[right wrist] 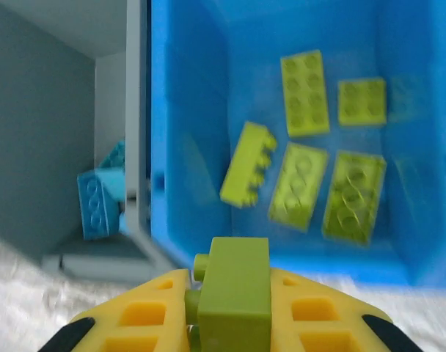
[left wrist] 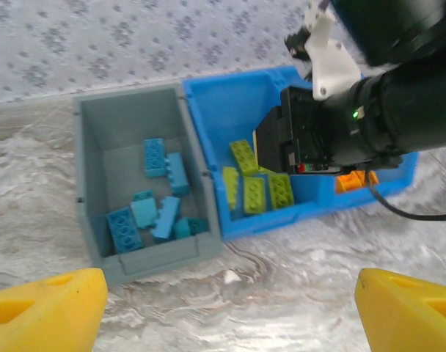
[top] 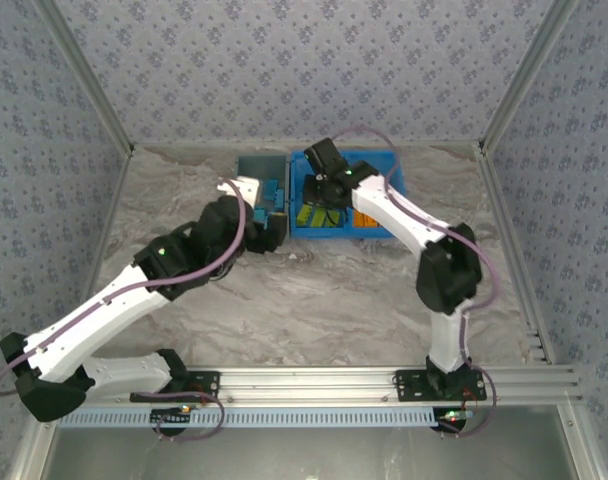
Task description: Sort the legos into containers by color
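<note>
Lime green brick (right wrist: 234,282) sits pinched in the right end effector (right wrist: 234,312), seemingly about level with the near wall of the bright blue bin (right wrist: 186,147). Other lime bricks (right wrist: 304,95) lie in the compartment ahead and below. Let go too early, it could strike that rim and bounce onto the worktop (left wrist: 282,271), or skip left into the grey-blue bin (left wrist: 98,147) holding blue bricks (left wrist: 157,213). Room is tight: the left end effector (left wrist: 227,308), spread wide and empty, hovers just short of both bins.
</note>
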You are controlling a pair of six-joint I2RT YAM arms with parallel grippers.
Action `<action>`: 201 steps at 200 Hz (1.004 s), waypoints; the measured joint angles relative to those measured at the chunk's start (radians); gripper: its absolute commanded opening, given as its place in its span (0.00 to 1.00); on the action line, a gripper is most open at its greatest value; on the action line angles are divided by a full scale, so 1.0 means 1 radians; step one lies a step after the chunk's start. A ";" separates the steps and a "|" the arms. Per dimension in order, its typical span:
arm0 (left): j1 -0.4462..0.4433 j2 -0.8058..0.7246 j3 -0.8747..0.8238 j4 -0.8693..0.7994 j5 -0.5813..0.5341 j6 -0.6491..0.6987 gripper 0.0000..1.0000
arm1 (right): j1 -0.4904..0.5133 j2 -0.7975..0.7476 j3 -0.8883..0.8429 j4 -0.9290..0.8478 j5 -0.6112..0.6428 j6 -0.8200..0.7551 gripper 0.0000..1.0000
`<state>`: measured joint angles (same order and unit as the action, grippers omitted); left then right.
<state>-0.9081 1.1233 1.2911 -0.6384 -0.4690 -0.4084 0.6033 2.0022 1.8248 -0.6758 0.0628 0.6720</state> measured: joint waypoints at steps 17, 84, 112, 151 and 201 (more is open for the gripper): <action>0.045 0.027 0.041 -0.014 0.040 0.016 0.88 | -0.024 0.132 0.130 -0.003 -0.016 -0.019 0.23; 0.077 0.156 0.121 -0.018 0.152 0.061 0.88 | -0.096 0.488 0.544 -0.096 -0.094 -0.064 0.40; 0.078 0.169 0.127 -0.018 0.179 0.068 0.88 | -0.105 0.521 0.568 -0.133 -0.109 -0.072 0.51; 0.095 0.176 0.143 -0.017 0.220 0.063 0.91 | -0.101 0.497 0.552 -0.162 -0.093 -0.091 0.62; 0.304 0.125 0.105 -0.040 0.330 -0.053 0.99 | -0.050 0.076 0.174 -0.088 0.037 -0.124 1.00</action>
<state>-0.6041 1.2480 1.3960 -0.6788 -0.1394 -0.4610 0.5529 2.0785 1.9991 -0.7639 0.0998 0.5480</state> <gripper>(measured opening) 0.993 0.986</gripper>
